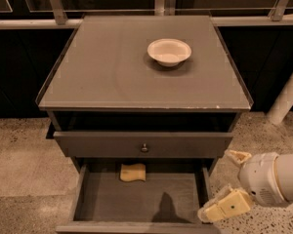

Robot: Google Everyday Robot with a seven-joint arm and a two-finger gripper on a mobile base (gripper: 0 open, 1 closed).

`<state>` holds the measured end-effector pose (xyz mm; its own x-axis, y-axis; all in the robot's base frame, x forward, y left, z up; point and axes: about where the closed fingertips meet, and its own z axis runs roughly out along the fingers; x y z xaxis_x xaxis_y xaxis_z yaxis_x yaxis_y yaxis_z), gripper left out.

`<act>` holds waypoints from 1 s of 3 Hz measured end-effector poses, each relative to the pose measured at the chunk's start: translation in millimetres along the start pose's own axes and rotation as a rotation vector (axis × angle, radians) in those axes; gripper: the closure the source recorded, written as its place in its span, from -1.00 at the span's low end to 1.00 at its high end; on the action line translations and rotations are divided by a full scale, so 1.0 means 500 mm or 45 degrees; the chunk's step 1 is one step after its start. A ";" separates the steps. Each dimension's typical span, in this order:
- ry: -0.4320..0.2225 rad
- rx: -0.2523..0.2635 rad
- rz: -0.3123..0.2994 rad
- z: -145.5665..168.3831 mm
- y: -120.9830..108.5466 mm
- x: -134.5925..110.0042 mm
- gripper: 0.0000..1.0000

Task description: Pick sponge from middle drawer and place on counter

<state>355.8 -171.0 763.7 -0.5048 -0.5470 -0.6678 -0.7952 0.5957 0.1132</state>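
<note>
The yellow-tan sponge (pixel 133 172) lies on the floor of the open drawer (pixel 136 201), at the back, just left of centre. The counter (pixel 107 72) above is a flat grey top. My gripper (pixel 216 185) is at the lower right, beside the drawer's right wall and well to the right of the sponge. Its two cream fingers (pixel 225 206) are spread apart with nothing between them. There is a shadow on the drawer floor.
A white bowl (pixel 169 51) sits on the counter at the back right. A closed drawer front with a small round knob (pixel 144 147) is above the open drawer. A white post (pixel 288 94) stands at the right on the speckled floor. A railing runs behind.
</note>
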 end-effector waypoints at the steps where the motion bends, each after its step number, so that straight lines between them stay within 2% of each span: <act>1: -0.190 0.000 0.072 0.070 0.022 0.056 -1.00; 2: -0.418 0.000 0.112 0.126 -0.002 0.081 -1.00; 3: -0.469 -0.047 0.084 0.164 0.000 0.112 -1.00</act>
<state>355.2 -153.5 665.7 -0.4062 -0.2556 -0.8773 -0.7797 0.5977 0.1868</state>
